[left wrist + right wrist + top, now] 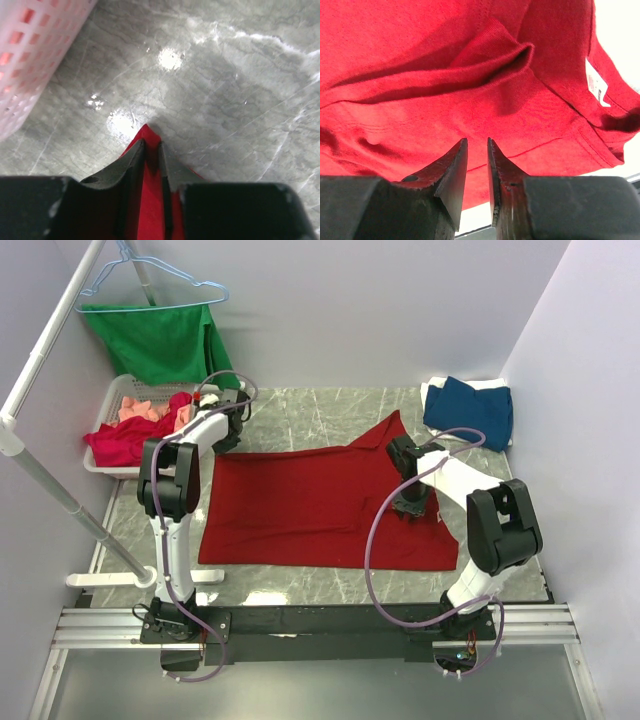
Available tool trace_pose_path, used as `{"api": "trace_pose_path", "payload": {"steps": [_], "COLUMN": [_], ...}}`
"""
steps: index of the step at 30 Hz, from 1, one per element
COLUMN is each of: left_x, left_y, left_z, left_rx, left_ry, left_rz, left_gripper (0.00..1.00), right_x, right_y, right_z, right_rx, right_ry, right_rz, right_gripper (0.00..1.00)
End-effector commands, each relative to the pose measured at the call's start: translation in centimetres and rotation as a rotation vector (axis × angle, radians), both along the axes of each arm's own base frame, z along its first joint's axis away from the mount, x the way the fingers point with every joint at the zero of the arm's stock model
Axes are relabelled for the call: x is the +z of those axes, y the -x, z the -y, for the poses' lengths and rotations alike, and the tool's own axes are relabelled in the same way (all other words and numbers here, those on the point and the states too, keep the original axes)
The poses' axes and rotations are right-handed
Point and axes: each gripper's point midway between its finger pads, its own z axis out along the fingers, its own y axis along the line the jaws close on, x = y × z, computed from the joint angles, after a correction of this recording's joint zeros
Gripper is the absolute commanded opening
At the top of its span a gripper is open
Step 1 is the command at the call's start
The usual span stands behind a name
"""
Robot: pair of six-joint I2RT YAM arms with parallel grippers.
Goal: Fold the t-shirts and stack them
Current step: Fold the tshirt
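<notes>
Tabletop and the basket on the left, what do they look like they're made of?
The tabletop looks like polished grey marble or a marble-print laminate: pale veins, glossy light spots. The basket seems moulded white plastic: stiff walls with a grid of square holes.

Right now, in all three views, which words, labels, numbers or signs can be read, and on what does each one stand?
Print on the white tag sewn into the deep-red t-shirt, seen in the right wrist view: too small and blurred to read.
No other text, number or sign shows in any view.
</notes>
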Motion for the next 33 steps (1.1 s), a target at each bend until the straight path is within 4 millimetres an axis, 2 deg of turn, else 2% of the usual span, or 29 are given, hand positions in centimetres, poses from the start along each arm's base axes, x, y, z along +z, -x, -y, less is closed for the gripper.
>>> {"api": "trace_pose_path", "payload": {"steps": [1, 6, 9, 10, 15, 20, 26, 28, 32, 33], "left_x": [4.3, 4.6, 4.4, 4.3, 4.4, 6.2, 9.8, 10.8, 11.8, 11.7], "left_y": [-1.4, -1.6, -1.6, -1.6, -1.4, -1.5, -1.9, -2.1, -2.1, -2.0], "left_z": [-0.9, -0.9, -0.9, -0.9, -1.1, -1.2, -0.7, -0.4, 0.4, 0.8], "left_rx": [0.011, 0.002, -0.005, -0.004, 0.001, -0.005, -0.041, -0.056, -0.096, -0.109], "left_ry": [-0.036, -0.04, -0.042, -0.044, -0.048, -0.051, -0.028, -0.017, 0.024, 0.042], "left_rz": [0.085, 0.089, 0.082, 0.079, 0.076, 0.109, 0.17, 0.186, 0.184, 0.178], "left_gripper": [0.25, 0.22, 0.14, 0.01, 0.01, 0.01, 0.01, 0.04, 0.12, 0.12], "right_x": [1.1, 1.0, 0.9, 1.0, 1.1, 1.8, 3.1, 3.5, 4.2, 4.9], "right_y": [-1.5, -1.4, -1.2, -1.2, -1.3, -2.1, -4.5, -5.5, -7.2, -8.2], "right_z": [-0.4, -0.4, -0.5, -0.6, -0.7, -0.7, -1.2, -1.5, -1.8, -2.1], "right_rx": [0.0, -0.003, -0.004, -0.004, -0.007, -0.018, -0.026, -0.028, -0.034, -0.035], "right_ry": [0.001, -0.002, -0.006, -0.008, -0.007, 0.003, 0.01, 0.004, 0.005, -0.005], "right_rz": [0.043, 0.044, 0.04, 0.043, 0.045, 0.066, 0.109, 0.123, 0.145, 0.172], "right_gripper": [0.29, 0.29, 0.29, 0.29, 0.28, 0.28, 0.28, 0.28, 0.29, 0.29]}}
